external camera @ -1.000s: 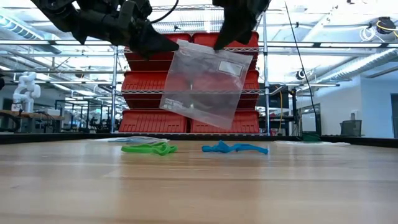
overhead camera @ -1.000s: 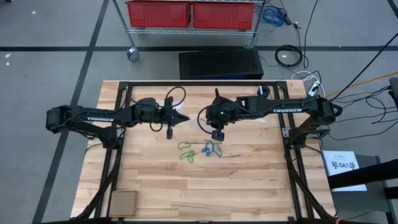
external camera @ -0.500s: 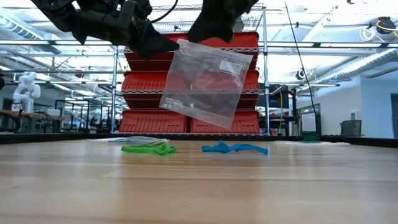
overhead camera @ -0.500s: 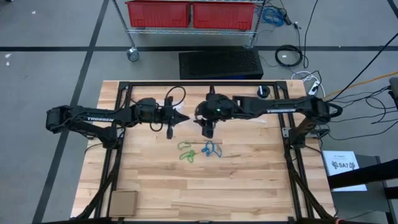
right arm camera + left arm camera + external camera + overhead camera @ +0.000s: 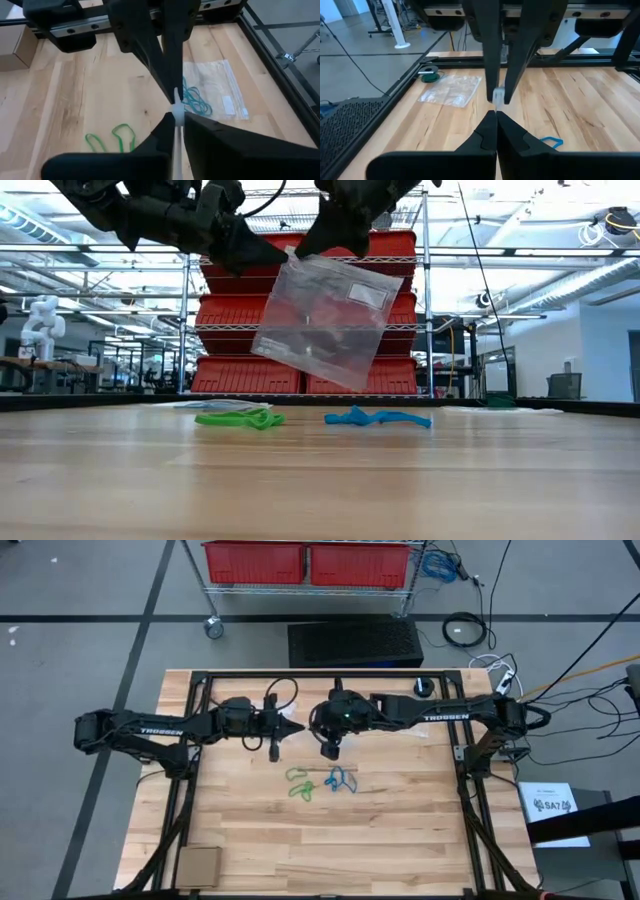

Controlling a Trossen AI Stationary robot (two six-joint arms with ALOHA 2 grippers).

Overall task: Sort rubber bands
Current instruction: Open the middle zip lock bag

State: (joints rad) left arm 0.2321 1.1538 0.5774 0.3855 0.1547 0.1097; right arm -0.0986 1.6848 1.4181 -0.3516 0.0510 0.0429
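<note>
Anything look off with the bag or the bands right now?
The clear bag hangs tilted in the air, pinched at its top edge by both the left gripper and the right gripper. The green bands and blue bands lie loose on the table. Nothing looks damaged.

Hanging bag (image 5: pixel 322 320) blocks centre above rubber bands (image 5: pixel 318 782); front tabletop (image 5: pixel 330 840) open.

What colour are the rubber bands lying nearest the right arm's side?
Blue rubber bands, clearest in the low view.

both grippers' fingers pinch a clear bag (image 5: pixel 322 320) above green rubber bands (image 5: pixel 240 418).
</note>
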